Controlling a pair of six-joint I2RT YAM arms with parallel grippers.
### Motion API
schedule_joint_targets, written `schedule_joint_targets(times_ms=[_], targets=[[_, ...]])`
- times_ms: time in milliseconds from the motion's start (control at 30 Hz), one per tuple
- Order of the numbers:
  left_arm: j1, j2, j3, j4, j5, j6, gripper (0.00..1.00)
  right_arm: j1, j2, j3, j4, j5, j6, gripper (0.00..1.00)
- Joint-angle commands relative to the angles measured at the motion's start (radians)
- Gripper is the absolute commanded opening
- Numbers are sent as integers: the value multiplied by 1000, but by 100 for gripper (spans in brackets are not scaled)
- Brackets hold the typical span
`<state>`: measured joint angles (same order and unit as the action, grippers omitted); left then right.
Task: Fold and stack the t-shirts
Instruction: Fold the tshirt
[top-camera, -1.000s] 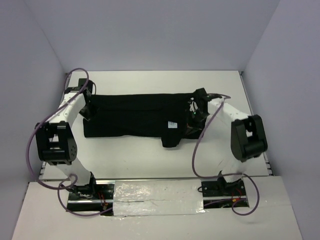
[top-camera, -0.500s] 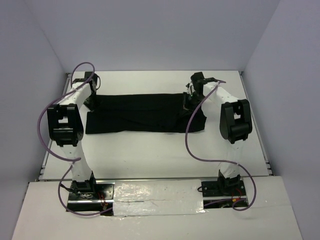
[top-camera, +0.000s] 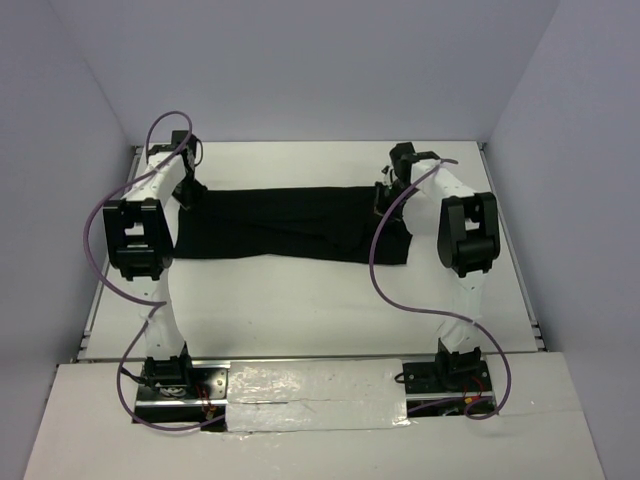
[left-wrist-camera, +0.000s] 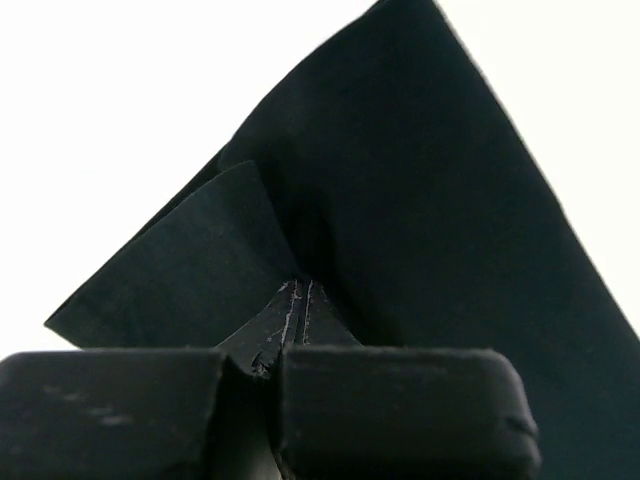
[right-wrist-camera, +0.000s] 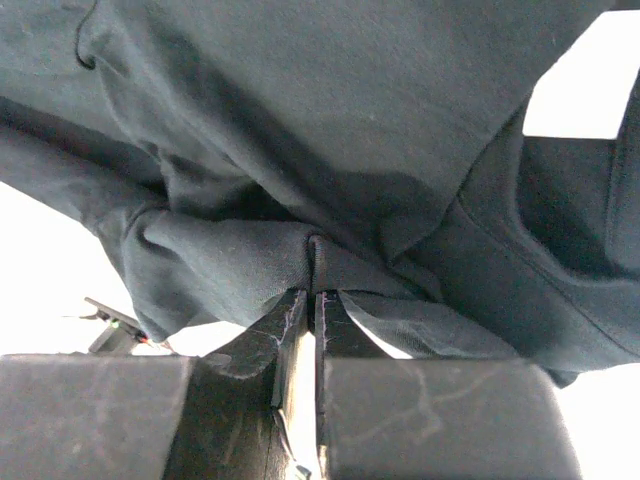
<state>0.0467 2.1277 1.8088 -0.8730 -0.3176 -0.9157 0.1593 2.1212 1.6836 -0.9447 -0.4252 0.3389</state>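
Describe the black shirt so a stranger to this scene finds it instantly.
Start at the white table. Across its far half lies the t-shirt, a long flat band, its ends pinched by the left gripper and right gripper. It's the only black cloth there.
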Motion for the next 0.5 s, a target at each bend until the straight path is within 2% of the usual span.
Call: schedule_joint_targets(times_ms=[0,467], targets=[[8,18,11,-53,-44,-11,0,-4,19,60,-9,-4,-5,8],[22,48,-20,-152,-120,-94,0,-12,146,290,-88,-12,-1,12]])
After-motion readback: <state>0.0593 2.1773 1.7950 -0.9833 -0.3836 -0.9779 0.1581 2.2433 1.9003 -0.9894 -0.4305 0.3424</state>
